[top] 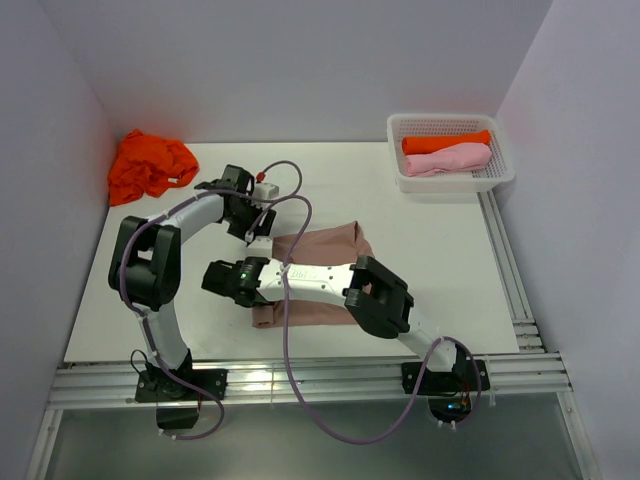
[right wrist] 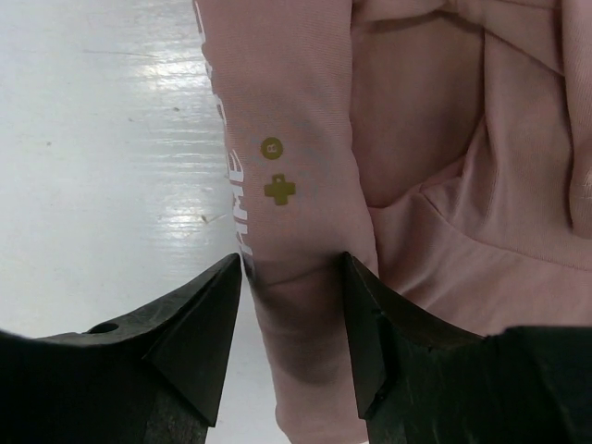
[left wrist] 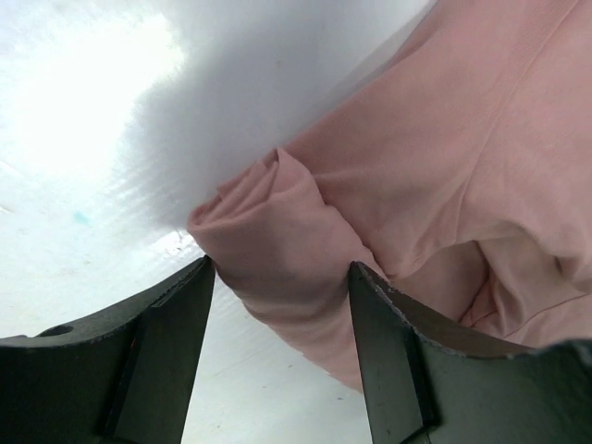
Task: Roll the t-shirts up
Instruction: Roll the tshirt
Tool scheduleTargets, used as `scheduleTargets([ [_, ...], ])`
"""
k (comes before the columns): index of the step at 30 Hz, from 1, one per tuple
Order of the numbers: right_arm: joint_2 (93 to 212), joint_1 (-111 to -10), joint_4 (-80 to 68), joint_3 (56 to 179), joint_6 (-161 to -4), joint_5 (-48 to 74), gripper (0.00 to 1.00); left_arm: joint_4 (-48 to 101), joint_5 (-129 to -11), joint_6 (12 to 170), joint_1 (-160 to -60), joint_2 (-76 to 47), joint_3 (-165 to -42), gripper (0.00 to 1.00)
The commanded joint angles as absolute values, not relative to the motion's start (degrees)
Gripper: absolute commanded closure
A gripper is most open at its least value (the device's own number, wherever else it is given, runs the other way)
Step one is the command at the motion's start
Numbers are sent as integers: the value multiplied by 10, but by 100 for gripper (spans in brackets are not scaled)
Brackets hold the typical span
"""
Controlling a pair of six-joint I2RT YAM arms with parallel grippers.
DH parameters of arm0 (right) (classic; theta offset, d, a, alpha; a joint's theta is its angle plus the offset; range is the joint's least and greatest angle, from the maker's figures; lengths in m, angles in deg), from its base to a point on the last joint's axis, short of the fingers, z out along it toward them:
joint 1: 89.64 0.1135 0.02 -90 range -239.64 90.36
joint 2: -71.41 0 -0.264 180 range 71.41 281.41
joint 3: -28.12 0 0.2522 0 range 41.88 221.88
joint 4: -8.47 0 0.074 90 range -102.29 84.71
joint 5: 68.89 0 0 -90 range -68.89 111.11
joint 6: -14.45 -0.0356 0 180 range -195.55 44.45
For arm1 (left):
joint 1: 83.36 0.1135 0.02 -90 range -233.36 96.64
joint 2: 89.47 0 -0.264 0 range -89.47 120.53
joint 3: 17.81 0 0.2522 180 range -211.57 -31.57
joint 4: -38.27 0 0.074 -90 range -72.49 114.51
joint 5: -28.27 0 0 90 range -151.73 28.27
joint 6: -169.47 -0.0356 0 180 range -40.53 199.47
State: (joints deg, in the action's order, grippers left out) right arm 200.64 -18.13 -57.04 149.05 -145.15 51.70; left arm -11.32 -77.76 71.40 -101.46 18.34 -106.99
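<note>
Close up, right gripper and left gripper straddle part of the dusty-pink t-shirt — rolled edge creased, white-lettered.

A white table sits between plain pale walls, evenly lit, metal rails along its near edge.

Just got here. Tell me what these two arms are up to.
Both arms are working on the dusty pink-brown t-shirt spread mid-table. The left gripper and the right gripper each straddle its rolled-up left edge, the left one farther back. Whether they pinch it is unclear. An orange roll and a light pink roll lie in the white basket at far right. A crumpled orange shirt sits at far left.
</note>
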Motion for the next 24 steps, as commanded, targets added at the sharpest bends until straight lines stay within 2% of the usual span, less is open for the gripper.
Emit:
scheduleTargets([
  [1, 2011, -175, -589, 1474, -1463, 519, 45, -116, -771, 717, -1016, 180, -1116, 34],
  [8, 1996, -176, -541, 1424, -1450, 494, 51, -122, -808, 731, -984, 150, -1153, 34],
  [11, 1958, -180, -457, 1354, -1437, 470, 62, -119, -832, 733, -958, 128, -1152, 34],
  [14, 1901, -191, -318, 1259, -1425, 423, 71, -120, -859, 730, -932, 113, -1144, 34],
  [16, 1863, -203, -207, 1213, -1421, 387, 73, -114, -877, 724, -914, 105, -1127, 34],
  [24, 1799, -247, 143, 1019, -1461, 278, 73, -82, -908, 691, -882, 57, -1030, 34],
])
